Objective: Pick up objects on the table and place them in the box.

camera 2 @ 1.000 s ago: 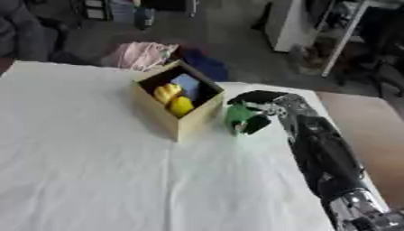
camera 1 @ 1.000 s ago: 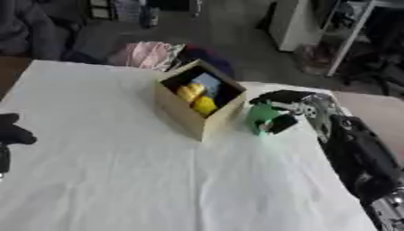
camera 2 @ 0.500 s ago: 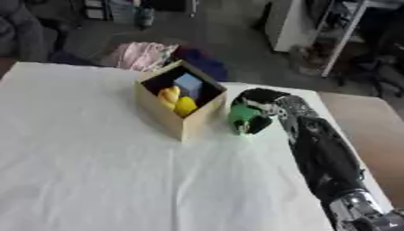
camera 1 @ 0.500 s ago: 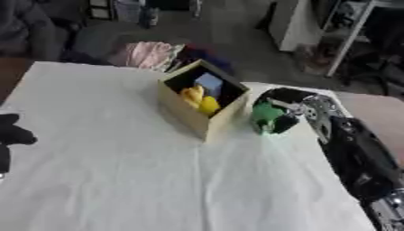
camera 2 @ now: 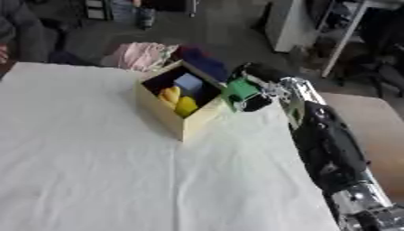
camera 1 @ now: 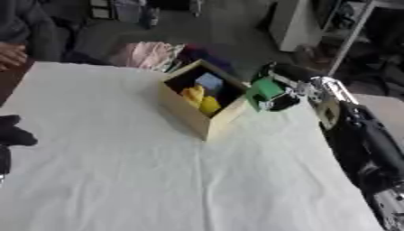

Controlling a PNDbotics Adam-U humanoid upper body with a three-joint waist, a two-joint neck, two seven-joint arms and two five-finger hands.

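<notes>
A light wooden box (camera 1: 197, 118) stands open on the white-covered table (camera 1: 118, 180), holding yellow things (camera 1: 200, 99) and a pale blue block (camera 1: 210, 81). My right hand (camera 1: 286, 88) is shut on a green object (camera 1: 266, 90) and holds it just right of the box's rim, above the table. My left hand (camera 1: 11, 135) shows as a dark shape at the left edge, low and away from the box; how its fingers stand cannot be made out.
Beyond the table's far edge lie pink cloth (camera 1: 146, 53) and dark cloth (camera 2: 201, 56) on the floor. A person's hand (camera 1: 11, 53) rests at the far left corner. White furniture (camera 1: 288, 20) stands behind.
My right hand has lifted the green object and kept it close by the box's right side. The camera has shifted a little.
</notes>
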